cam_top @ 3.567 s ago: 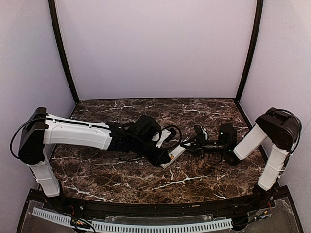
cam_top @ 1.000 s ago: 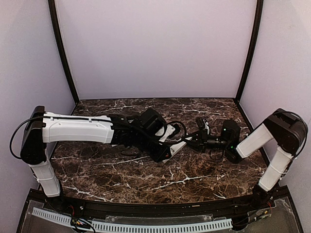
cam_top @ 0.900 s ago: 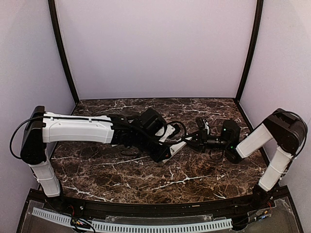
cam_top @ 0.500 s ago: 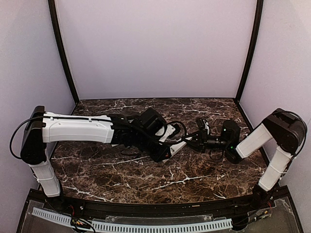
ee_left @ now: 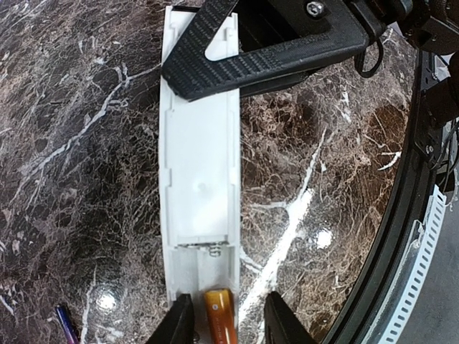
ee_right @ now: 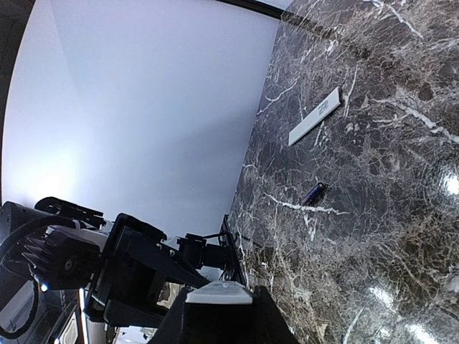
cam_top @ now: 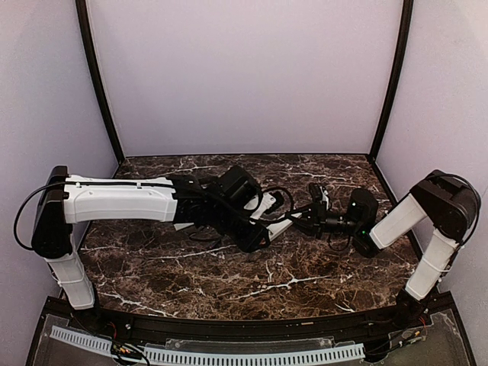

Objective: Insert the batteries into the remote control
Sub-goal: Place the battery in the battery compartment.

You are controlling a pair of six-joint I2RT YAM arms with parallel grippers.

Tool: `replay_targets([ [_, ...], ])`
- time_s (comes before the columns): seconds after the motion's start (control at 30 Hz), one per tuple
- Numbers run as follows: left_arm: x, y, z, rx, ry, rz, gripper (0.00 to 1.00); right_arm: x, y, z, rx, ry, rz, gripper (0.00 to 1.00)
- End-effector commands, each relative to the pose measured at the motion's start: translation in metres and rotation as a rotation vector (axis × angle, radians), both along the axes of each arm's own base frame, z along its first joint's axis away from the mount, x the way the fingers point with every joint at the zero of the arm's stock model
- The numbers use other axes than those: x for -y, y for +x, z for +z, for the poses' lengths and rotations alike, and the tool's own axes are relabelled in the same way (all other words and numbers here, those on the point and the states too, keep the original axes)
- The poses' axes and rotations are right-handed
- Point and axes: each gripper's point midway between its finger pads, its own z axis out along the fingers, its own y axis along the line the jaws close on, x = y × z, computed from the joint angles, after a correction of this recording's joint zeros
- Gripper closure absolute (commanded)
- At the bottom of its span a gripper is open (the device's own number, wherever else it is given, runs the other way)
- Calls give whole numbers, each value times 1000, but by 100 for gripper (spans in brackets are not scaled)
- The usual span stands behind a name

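The white remote control (ee_left: 199, 165) is held up above the dark marble with its battery bay facing up. One orange battery (ee_left: 219, 317) rests in the bay's near end, short of the spring. My left gripper (ee_left: 228, 307) straddles it, open, with a gap on each side of the battery. My right gripper (ee_right: 217, 297) is shut on the remote's far end, and its black fingers (ee_left: 215, 54) cross that end in the left wrist view. In the top view the left gripper (cam_top: 255, 239) and right gripper (cam_top: 303, 221) meet at the remote (cam_top: 280, 226). A second, purple battery (ee_right: 313, 193) lies loose on the table.
A flat white cover strip (ee_right: 314, 116) lies farther out on the marble beyond the purple battery (ee_left: 64, 320). The table's black front rail (ee_left: 412, 215) and a white slotted strip (ee_left: 432, 236) run close to the right of the remote. Lilac walls enclose three sides.
My left jaws have widened and let go of the orange battery, which now lies in the bay. The right gripper keeps its hold on the remote's end.
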Motion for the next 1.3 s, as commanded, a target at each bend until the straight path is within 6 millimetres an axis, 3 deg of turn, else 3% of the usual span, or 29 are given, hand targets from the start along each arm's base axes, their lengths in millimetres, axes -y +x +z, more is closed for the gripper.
replay_targets([
  [0.0, -23, 11, 20, 68, 47, 51, 65, -3, -12, 20, 74, 61, 70, 100],
  [0.3, -38, 8, 26, 79, 64, 67, 65, -3, -10, 14, 50, 44, 60, 100],
  [0.67, -37, 0, 33, 63, 25, 41, 66, -2, -5, 0, 4, 1, 39, 100],
  [0.93, -32, -27, 39, 1, -45, -80, 75, 0, -5, -1, -6, 8, 37, 100],
  [1.27, -39, -50, 19, -84, -4, -179, 88, -1, -6, 1, -4, 13, 51, 100],
])
